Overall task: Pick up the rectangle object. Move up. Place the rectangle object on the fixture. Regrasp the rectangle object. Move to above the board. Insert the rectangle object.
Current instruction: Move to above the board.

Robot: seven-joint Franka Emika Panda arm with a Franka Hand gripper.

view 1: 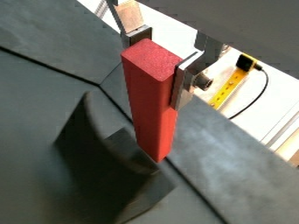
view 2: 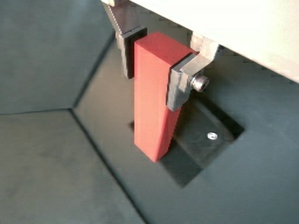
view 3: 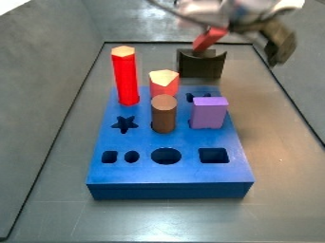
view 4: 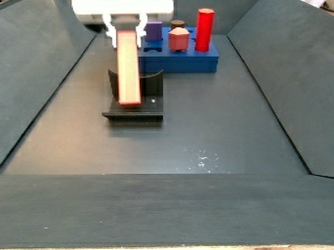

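The rectangle object (view 1: pixel 149 105), a long salmon-red bar, leans at a clear slant between the silver fingers (view 1: pixel 184 80) of my gripper (view 1: pixel 158 66), which is shut on its upper end. Its lower end reaches down to the dark fixture (view 2: pixel 211 144), and I cannot tell whether it touches. In a side view the gripper (view 4: pixel 124 20) holds the bar (view 4: pixel 127 68) above the fixture (view 4: pixel 135 112), in front of the blue board (view 4: pixel 183 63). From the opposite side the gripper (view 3: pixel 222 19) hangs over the fixture (view 3: pixel 200 65) behind the board (view 3: pixel 172 176), and only a short piece of the bar (view 3: pixel 206 41) shows.
On the board stand a red hexagonal post (view 3: pixel 125 76), a brown cylinder (view 3: pixel 164 114), a purple cube (view 3: pixel 210 112) and a pinkish piece (view 3: pixel 162 82). Sloping dark walls (view 4: pixel 53 98) close in the floor on both sides.
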